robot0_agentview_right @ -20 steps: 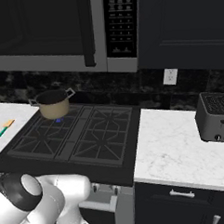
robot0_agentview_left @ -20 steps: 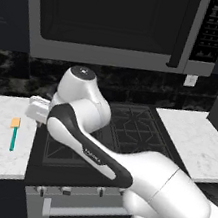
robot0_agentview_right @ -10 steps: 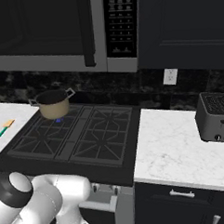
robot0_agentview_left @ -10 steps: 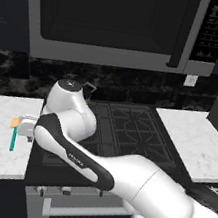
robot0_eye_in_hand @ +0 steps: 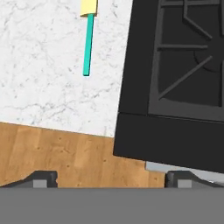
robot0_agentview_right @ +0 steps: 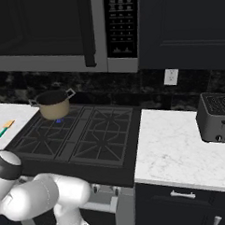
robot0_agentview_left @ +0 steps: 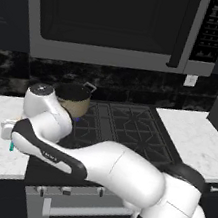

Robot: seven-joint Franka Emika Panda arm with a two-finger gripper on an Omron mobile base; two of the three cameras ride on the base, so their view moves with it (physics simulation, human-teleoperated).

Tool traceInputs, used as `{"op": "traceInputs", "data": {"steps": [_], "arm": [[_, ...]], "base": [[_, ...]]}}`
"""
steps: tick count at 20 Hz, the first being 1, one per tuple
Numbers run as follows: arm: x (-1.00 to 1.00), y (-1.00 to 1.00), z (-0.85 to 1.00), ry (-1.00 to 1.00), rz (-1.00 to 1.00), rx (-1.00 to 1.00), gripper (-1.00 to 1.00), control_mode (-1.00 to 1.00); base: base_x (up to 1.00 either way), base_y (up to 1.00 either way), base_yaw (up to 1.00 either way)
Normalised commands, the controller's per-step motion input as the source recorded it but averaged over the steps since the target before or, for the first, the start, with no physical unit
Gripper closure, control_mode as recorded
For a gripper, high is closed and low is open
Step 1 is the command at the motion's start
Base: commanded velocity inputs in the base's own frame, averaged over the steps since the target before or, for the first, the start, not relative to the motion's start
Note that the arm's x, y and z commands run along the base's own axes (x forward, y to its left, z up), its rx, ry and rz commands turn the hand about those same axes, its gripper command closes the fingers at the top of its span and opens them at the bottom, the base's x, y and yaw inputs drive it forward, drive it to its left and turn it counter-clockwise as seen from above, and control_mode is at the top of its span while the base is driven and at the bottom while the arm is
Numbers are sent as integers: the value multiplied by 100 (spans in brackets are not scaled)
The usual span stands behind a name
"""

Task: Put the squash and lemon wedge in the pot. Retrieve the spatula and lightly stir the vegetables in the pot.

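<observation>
1. While the arm is folded way over to the left, its claw (robot0_eye_in_hand: 109, 177) hangs above the near edge of the white marble bench (robot0_eye_in_hand: 48, 87), looking straight down, with both fingertips (robot0_eye_in_hand: 41, 178) spread wide apart and nothing between them, so it's fully released
2. spatula (robot0_eye_in_hand: 88, 39) lies flat on that bench, teal handle pointing toward the claw and the light-orange blade on the far end; it's apart from the claw, not touched. From the right base view you can see it (robot0_agentview_right: 4, 131) on the bench just left of the stove (robot0_agentview_right: 83, 134)
3. pot (robot0_agentview_left: 74, 100) sits on the far-left burner of the stove, upright, grey loop handles sticking out at the sides. Same pot (robot0_agentview_right: 53, 104) in the right base view. Its inside is dark and I can't tell what's in there
4. wooden floor (robot0_eye_in_hand: 57, 155) shows below the bench edge in the hand view
5. toaster (robot0_agentview_right: 216, 117) is on the right bench, well apart from everything
</observation>
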Motion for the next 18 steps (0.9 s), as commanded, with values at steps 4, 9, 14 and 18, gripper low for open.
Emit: {"op": "traceInputs", "data": {"steps": [4, 9, 14, 18], "arm": [[20, 32, -48, -2, 0, -13, -100, -100], [44, 4, -52, 0, 0, -2, -100, -100], [43, 4, -21, -2, 0, -1, -100, -100], [35, 33, -18, -2, 0, -7, -100, -100]], "base": [[0, 0, 0], [0, 0, 0], [0, 0, 0], [0, 0, 0]]}}
